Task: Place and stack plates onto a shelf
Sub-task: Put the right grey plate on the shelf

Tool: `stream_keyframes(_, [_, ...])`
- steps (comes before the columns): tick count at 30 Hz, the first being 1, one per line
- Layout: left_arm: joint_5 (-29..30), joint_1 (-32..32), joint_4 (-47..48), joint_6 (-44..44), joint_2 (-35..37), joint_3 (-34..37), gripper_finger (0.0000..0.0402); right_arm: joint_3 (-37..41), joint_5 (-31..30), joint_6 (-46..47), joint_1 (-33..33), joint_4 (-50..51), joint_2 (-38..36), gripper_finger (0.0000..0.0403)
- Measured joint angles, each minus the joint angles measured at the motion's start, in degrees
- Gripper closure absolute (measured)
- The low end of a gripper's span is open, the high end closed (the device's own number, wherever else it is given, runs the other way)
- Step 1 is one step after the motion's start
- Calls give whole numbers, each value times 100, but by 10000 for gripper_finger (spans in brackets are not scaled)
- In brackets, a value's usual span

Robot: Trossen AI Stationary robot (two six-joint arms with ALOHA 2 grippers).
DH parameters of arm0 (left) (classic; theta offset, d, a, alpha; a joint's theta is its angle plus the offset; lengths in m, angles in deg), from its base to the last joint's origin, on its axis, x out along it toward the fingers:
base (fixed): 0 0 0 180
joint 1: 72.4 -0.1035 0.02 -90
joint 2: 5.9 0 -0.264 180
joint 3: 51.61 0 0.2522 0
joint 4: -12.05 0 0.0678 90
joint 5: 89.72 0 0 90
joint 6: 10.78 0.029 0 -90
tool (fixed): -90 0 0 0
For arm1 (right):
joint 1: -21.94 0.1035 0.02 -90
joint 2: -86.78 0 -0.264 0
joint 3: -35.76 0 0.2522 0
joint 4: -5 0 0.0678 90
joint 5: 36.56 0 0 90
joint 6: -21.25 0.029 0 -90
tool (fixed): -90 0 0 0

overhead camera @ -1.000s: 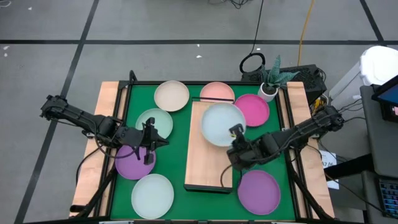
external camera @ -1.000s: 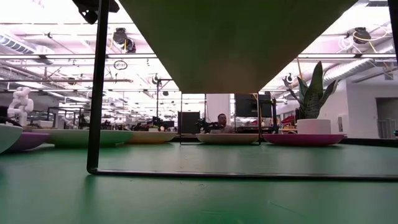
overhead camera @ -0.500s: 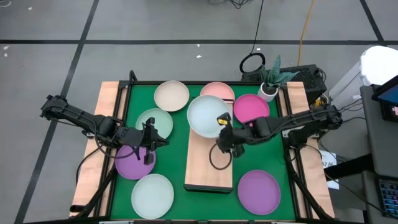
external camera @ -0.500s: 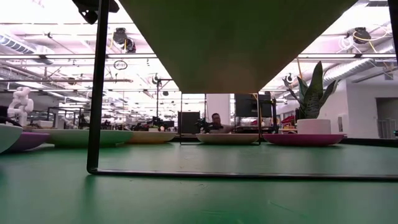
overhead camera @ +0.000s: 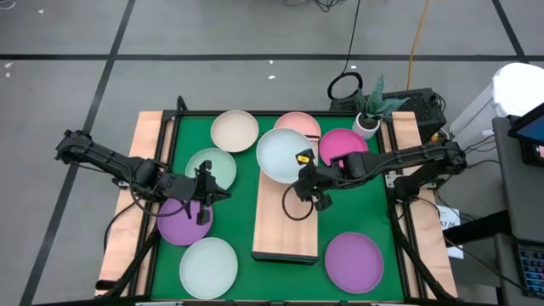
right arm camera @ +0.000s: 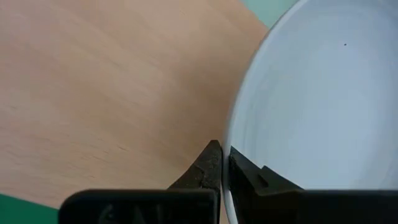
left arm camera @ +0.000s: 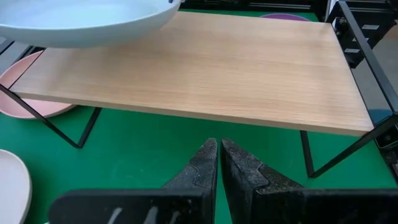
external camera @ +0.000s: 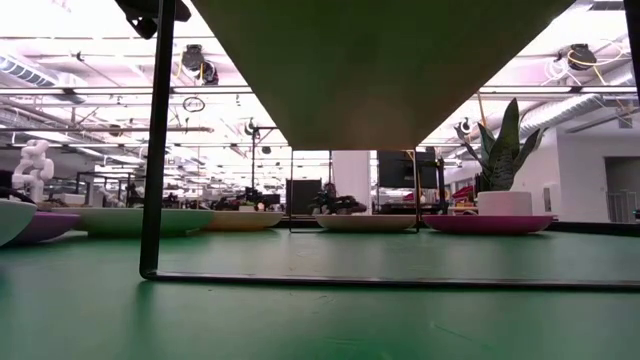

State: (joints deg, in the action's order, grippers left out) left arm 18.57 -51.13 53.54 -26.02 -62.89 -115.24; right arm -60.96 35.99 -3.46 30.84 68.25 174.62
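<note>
My right gripper is shut on a pale blue-white plate over the far end of the light-wood shelf. The plate overhangs the shelf's far left corner and also shows in the left wrist view. My left gripper is shut and empty, between the mint green plate and a purple plate, both lying on the green table. In its wrist view my left gripper points at the shelf. My right gripper pinches the plate's rim on the side toward the table's near edge, one finger inside the plate and one finger outside. The fingers come from the table's right. The plate sits over the shelf's far end; whether it touches the board I cannot tell.
On the green table lie a cream plate, a pale pink plate, a magenta plate, a pale plate and a second purple plate. A potted plant stands at the far right corner. The shelf stands on thin black legs.
My right gripper has gone toward the table's far edge and left with the pale plate, which has travelled along the shelf from near its middle to its far end. My left gripper has kept still.
</note>
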Motion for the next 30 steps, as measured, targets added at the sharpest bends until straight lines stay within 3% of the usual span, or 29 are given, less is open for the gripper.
stream_keyframes(8, [0, 1, -3, 0, 0, 0, 378, 22, 286, 57, -20, -24, 0, 403])
stream_keyframes(18, [0, 1, -4, 0, 0, 0, 378, 494, 271, -7, -37, -116, 0, 401])
stream_keyframes(30, [0, 1, -7, 0, 0, 0, 378, 540, 229, 7, -37, -126, 0, 393])
